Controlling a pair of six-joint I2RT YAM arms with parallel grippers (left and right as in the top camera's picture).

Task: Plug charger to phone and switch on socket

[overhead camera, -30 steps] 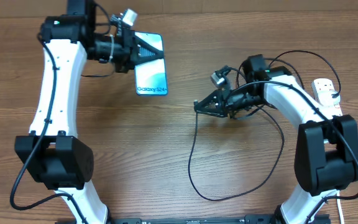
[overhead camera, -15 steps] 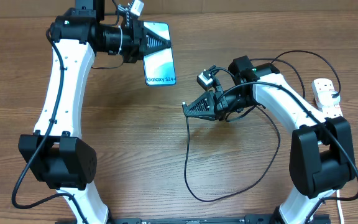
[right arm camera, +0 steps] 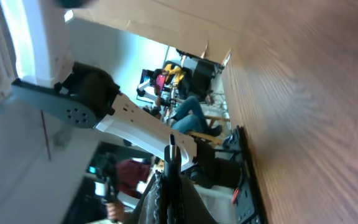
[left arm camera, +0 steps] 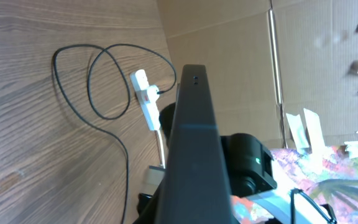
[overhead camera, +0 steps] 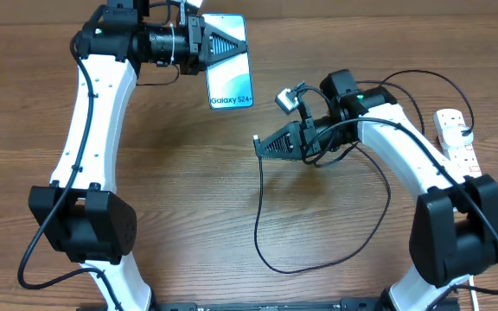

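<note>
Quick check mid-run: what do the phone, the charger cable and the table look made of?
The phone: smooth, glossy-looking screen, likely glass, with a dark matte frame that could be metal or plastic; cannot tell which. The charger cable: thin black sheath that looks rubbery, bending in loose loops. The table: brown wood grain with a slight sheen, possibly laminate.

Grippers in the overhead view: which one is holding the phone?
The left gripper, at the table's far edge, clamps the phone; the right gripper holds only the thin black charger.
</note>
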